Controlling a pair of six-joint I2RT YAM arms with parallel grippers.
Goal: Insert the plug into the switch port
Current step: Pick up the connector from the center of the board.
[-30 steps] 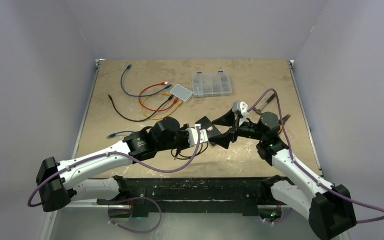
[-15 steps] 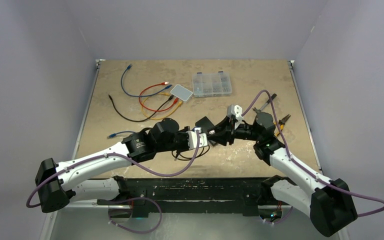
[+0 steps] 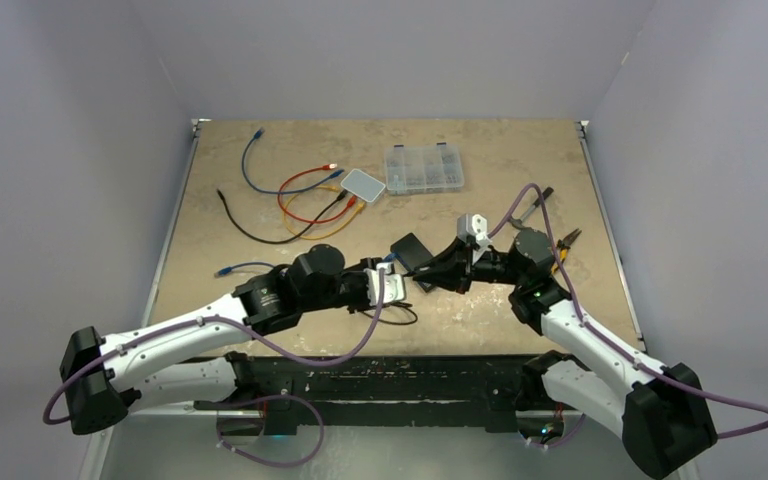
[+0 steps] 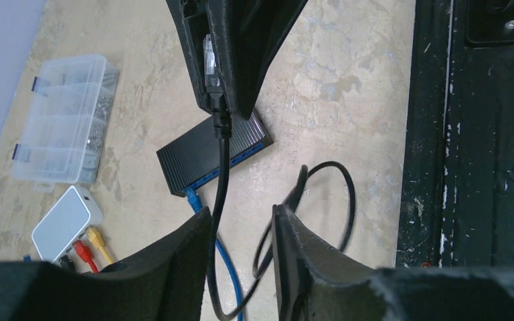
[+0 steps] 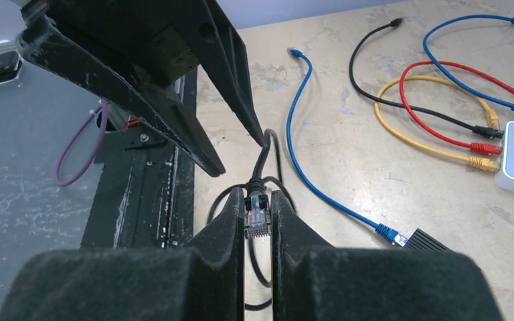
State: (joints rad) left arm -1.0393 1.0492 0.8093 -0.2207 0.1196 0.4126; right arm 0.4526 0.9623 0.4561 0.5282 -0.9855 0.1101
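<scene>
My right gripper is shut on the clear plug of a black cable, and it holds the plug above the table. In the left wrist view the same plug sits between the right fingers. Its cable hangs down through the gap of my left gripper, which is open and not gripping it. The black switch lies flat on the table below, with a blue cable plugged into it. From above, both grippers meet near the switch.
A white box with red, yellow and black cables plugged in sits at the back, beside a clear parts organiser. Pliers lie at the right. Loose black cable loops lie near the black front rail.
The right gripper has closed on the plug. The left gripper has opened, let go of it and drawn back toward the left.
</scene>
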